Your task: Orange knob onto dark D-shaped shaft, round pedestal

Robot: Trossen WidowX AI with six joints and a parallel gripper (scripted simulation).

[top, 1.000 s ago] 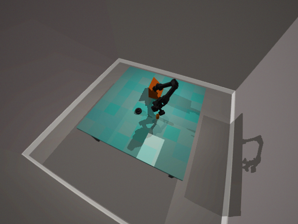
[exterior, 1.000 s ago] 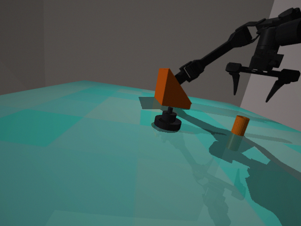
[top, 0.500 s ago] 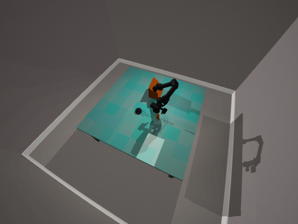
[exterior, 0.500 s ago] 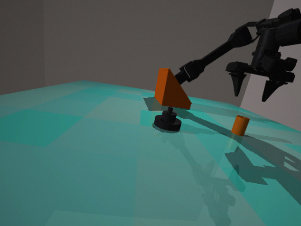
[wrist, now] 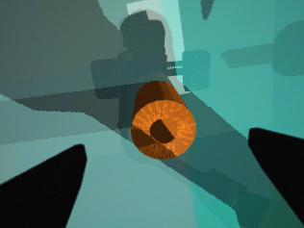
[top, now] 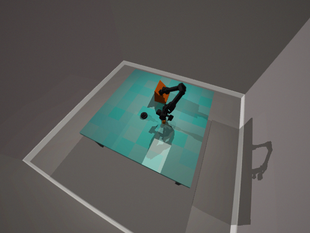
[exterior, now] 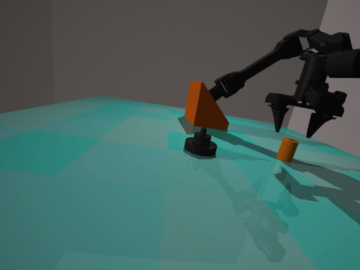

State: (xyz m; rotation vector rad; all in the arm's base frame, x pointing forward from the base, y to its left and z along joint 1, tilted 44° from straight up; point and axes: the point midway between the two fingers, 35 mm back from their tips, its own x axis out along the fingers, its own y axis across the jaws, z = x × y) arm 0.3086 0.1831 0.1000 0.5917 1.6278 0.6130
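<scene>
In the exterior view, the black round pedestal with its upright shaft (top: 143, 115) (exterior: 201, 146) sits at centre. Right of it, the ribbed orange cylindrical knob (top: 164, 122) (exterior: 287, 150) (wrist: 164, 129) stands upright on the teal table (top: 120, 125) (exterior: 116, 203) (wrist: 106, 187), its top hole D-shaped. Above, the black gripper (top: 164, 119) (exterior: 293, 134) (wrist: 166, 143) gapes wide, gripping nothing.

I count one orange knob (top: 164, 122) (exterior: 287, 150) (wrist: 164, 129) below my gripper (top: 166, 120) (exterior: 293, 135) (wrist: 166, 143), one pedestal (top: 143, 115) (exterior: 200, 147) and one orange wedge (top: 160, 96) (exterior: 203, 109) beyond.
</scene>
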